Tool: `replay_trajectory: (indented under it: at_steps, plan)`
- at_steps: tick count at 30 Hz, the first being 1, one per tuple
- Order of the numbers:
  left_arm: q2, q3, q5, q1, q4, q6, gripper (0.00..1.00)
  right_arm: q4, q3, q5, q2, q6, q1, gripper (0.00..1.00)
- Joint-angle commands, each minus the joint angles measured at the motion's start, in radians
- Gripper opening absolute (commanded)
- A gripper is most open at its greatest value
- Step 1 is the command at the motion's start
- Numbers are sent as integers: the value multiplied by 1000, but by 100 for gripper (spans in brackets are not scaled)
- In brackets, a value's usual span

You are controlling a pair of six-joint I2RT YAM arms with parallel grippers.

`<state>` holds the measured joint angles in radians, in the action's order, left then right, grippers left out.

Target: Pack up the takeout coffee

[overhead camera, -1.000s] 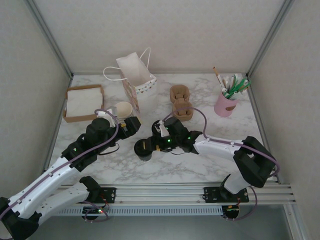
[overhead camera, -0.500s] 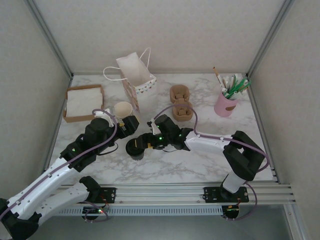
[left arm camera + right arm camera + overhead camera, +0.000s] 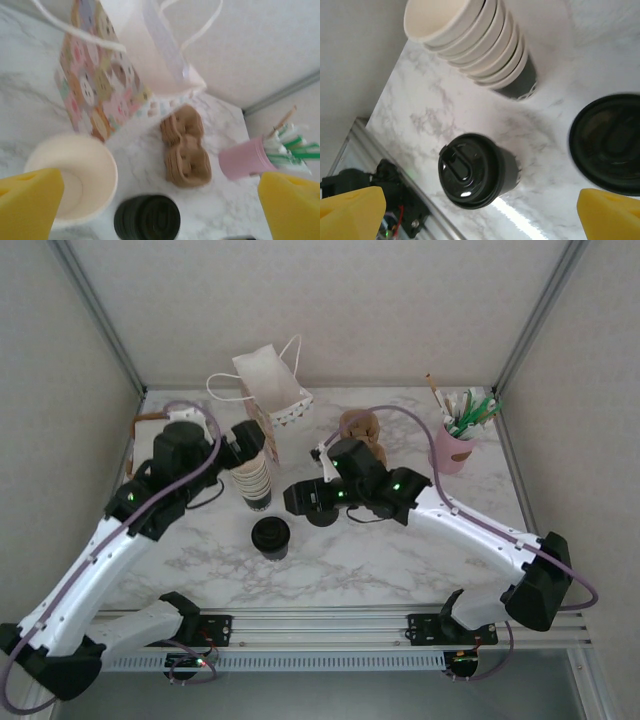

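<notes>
Takeout coffee [image 3: 270,536] is stood upright on the marble-print table [image 3: 380,570], near centre, just in front of the stack of lidless cups [image 3: 255,480] and near the stack of black lids [image 3: 612,142] — apart from both, with nothing touching it. Right gripper [image 3: 481,212] is held well above the table, the cup framed between the yellow pads in the wrist view, jaws spread wide, nothing pinched. Left gripper [image 3: 161,200] is held over the cup stack, jaws likewise spread wide and empty. Handling, as judged: a light paper cup with a thin tapered wall, easily crushed if squeezed hard. Whether it is filled cannot be told, so it should be kept upright. Lid [image 3: 470,169] is glossy moulded plastic, slick and probably only snapped on — not to be used as the grip point. Hold is best taken across the wall just under the lid rim, where the paper is stiffest, with moderate force. Paper bag [image 3: 268,388] is stood open at the far side: printed cartoon faces, thin white handles, soft walls that could be pushed over on entry. Also noted: stacked brown moulded-pulp carriers [image 3: 358,430], matte, and a smooth pink cup [image 3: 450,452] of straws at far right.
</notes>
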<state>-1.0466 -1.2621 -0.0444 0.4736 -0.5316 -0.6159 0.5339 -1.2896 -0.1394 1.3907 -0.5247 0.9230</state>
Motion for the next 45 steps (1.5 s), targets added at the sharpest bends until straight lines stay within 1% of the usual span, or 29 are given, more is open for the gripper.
replay_trajectory:
  at_steps: [1, 4, 7, 12, 14, 18, 20, 29, 37, 45]
  plan:
    - [-108, -126, 42, -63, -79, 88, 100, 216, -103, 178, 23, 65, -15, 99]
    - [-221, -256, 42, -105, -135, 118, 99, 282, -140, 274, 23, 45, -18, 99]
    - [-347, -410, 1, -129, -213, 157, 94, 285, -98, 326, -20, 25, -27, 99]
    - [-587, -707, -70, -162, -361, 208, 82, 293, -10, 340, -109, 8, -60, 99]
    - [-686, -826, -93, -176, -414, 220, 80, 297, 23, 342, -142, 5, -74, 99]
    - [-890, -1104, -78, -193, -540, 220, 73, 305, 78, 342, -213, -5, -93, 99]
    - [-958, -1187, -85, -196, -581, 211, 71, 306, 107, 345, -240, -14, -102, 99]
    - [-1048, -1188, -75, -203, -568, 148, 65, 307, 205, 339, -349, -44, -131, 99]
    - [-1082, -1185, -40, -224, -539, 126, 51, 319, 241, 338, -399, -55, -147, 99]
    - [-1101, -1169, -9, -240, -514, 116, 32, 322, 253, 338, -417, -62, -152, 99]
